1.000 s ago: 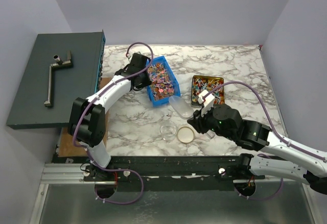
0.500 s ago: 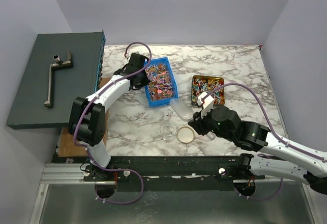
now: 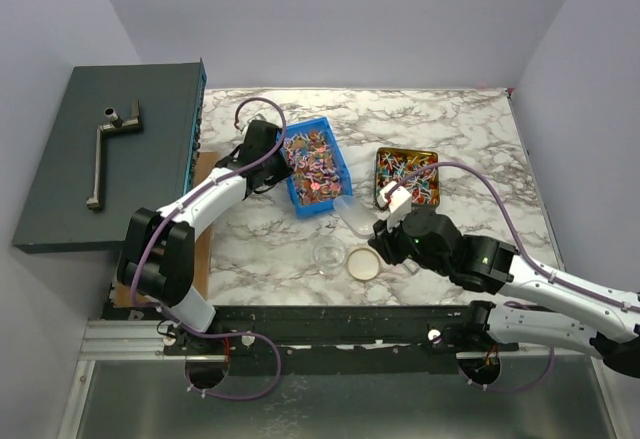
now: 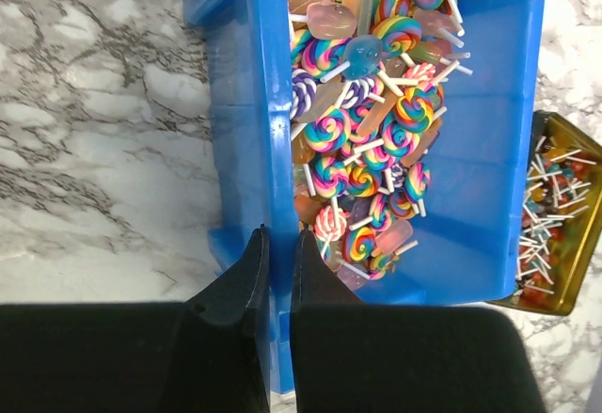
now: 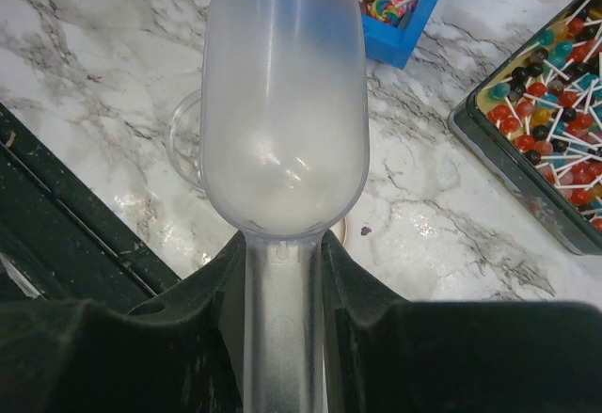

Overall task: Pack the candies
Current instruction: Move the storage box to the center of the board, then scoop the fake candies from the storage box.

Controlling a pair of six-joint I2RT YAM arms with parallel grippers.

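The candies are small swirl lollipops in mixed colours, heaped in a blue bin at the table's middle back. My left gripper is shut on the bin's left wall; in the left wrist view its fingers straddle that blue wall beside the candies. My right gripper is shut on the handle of a clear, empty plastic scoop, whose bowl points toward the bin. In the right wrist view the scoop shows empty between the fingers.
A gold tray of small ball lollipops lies right of the bin, also in the right wrist view. A clear cup and a round gold lid sit near the front edge. A dark grey box stands at the left.
My left gripper has pulled the blue bin a little left and toward the front, turning it slightly. My right gripper with the scoop has lowered slightly.
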